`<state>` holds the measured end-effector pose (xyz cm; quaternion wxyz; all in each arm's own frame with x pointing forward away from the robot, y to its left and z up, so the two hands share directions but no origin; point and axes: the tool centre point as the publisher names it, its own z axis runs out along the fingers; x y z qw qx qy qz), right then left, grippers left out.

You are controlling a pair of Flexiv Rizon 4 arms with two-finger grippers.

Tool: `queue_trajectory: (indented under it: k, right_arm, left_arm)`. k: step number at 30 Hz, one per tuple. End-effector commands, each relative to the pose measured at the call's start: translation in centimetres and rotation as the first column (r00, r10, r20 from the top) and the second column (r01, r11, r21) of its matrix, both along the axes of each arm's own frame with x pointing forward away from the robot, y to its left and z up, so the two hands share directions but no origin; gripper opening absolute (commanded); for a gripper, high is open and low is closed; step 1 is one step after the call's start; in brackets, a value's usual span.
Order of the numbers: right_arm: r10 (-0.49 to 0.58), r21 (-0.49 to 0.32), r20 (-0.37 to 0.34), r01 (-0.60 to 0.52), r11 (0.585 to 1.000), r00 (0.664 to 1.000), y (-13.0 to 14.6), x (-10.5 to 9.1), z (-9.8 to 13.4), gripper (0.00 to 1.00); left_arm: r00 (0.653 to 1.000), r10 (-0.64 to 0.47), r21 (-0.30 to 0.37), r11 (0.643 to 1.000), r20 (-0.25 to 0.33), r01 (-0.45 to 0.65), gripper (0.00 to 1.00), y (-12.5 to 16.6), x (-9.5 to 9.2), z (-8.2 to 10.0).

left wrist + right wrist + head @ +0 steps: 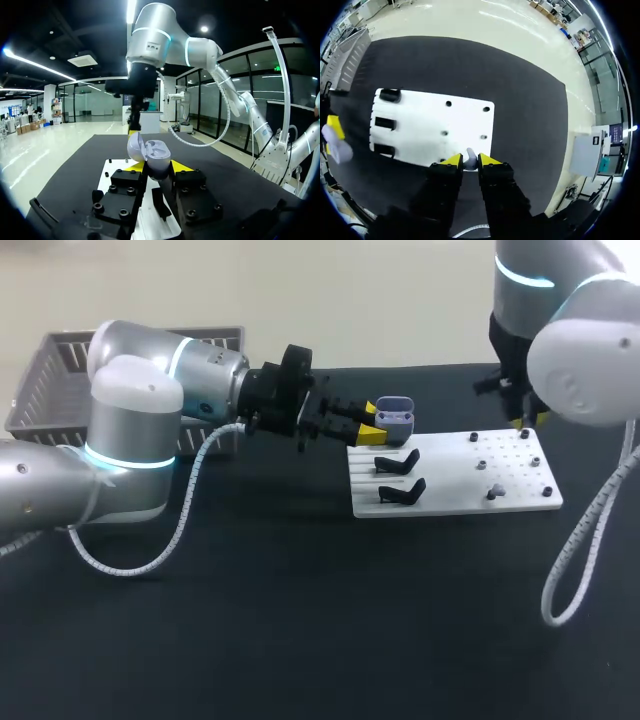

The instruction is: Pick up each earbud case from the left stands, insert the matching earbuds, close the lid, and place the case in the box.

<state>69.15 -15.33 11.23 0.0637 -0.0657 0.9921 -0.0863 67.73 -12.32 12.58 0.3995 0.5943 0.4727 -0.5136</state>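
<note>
My left gripper (372,422) holds a pale lavender earbud case (396,415) by its sides, just above the far left corner of the white board (455,502). In the left wrist view the case (149,159) sits between the yellow tips with its lid open and tilted back. My right gripper (470,160) points down at the board's far right corner, shut on a small white earbud (469,158). In the head view the right gripper (526,421) is mostly hidden behind its own arm.
Three empty black stands (397,462) (402,492) remain on the board's left part. Small pegs and an earbud (492,493) dot its right part. A grey basket (55,390) stands at the table's far left, behind my left arm.
</note>
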Motion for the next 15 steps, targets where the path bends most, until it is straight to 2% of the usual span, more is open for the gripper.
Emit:
queue_trajectory:
  k: [1, 7, 9, 15]
  right_arm:
    - [-0.013, 0.004, -0.001, 0.013, 1.000, 1.000, 1.6, -3.3, 2.4, 0.00]
    - [-0.039, -0.008, -0.003, 0.039, 0.999, 0.999, 5.3, -5.5, 4.5, 0.00]
    - [-0.043, 0.002, 0.002, 0.043, 0.999, 0.999, 6.5, -5.9, 5.3, 0.00]
    - [-0.060, -0.038, 0.009, 0.060, 0.997, 0.998, 9.8, -7.0, 7.4, 0.00]
  left_arm:
    - [1.000, -0.002, 0.002, 1.000, -0.001, 0.002, 0.00, 0.0, 0.1, 0.0]
    - [1.000, -0.002, 0.002, 1.000, -0.001, 0.002, 0.00, 0.0, 0.1, 0.0]
    - [1.000, -0.002, 0.002, 1.000, -0.001, 0.002, 0.00, 0.0, 0.1, 0.0]
    - [1.000, -0.002, 0.002, 1.000, -0.001, 0.002, 0.00, 0.0, 0.1, 0.0]
